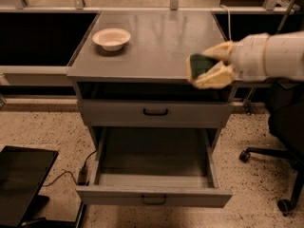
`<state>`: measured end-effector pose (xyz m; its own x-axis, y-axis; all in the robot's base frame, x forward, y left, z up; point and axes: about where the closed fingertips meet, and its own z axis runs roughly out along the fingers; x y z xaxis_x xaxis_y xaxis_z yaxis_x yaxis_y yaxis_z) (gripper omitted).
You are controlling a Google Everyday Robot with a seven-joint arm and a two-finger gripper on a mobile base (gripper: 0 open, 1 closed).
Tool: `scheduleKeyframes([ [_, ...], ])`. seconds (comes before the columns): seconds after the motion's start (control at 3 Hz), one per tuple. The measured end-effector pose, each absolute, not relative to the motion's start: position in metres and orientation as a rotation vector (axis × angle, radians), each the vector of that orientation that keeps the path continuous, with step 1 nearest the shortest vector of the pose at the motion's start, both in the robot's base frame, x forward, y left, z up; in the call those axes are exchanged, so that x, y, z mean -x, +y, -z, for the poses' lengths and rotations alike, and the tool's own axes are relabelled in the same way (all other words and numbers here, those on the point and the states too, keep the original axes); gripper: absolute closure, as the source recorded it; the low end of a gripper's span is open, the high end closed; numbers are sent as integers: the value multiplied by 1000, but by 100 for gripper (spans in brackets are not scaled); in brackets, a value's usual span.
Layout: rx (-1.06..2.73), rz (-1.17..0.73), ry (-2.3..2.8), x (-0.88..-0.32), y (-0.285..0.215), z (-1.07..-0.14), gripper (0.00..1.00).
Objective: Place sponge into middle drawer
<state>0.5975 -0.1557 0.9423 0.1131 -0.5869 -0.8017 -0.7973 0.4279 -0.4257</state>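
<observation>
1. The sponge (199, 66) is held in the air at the front right corner of the grey cabinet surface (156, 37), right as the camera sees it. It sits just over the front edge and well above the middle drawer (154, 197).
2. The pincer (204, 69) is pinching the sponge. One yellowish finger lies above it and one below, and the white arm (270, 56) reaches in from the picture's right edge.
3. The room has a speckled floor (42, 132) and dark recesses on both sides behind the cabinet.
4. The sponge's dark green face is turned towards the camera and slightly left. It is held on edge rather than flat. Its pale body blends with the fingers, so I cannot tell its long axis for sure.
5. The middle drawer is pulled fully out and its long tray is open to the top. The upper drawer front (154, 112) above it is closed.
6. A white bowl (111, 38) stands on the rear left of the surface, well apart from the sponge.
7. A black office chair (285, 141) stands to the right of the cabinet. A dark flat panel (21, 184) and a cable (66, 175) lie on the floor at the lower left.
8. The air between the sponge and the open tray is free; only the cabinet's front edge is close by.
</observation>
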Motion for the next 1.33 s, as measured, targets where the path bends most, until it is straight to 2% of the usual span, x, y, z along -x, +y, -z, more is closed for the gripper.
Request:
scheduleKeyframes([
  [0.67, 1217, -281, 1675, -597, -133, -813, 100],
  [1.33, 1227, -338, 1690, -595, -127, -787, 100],
])
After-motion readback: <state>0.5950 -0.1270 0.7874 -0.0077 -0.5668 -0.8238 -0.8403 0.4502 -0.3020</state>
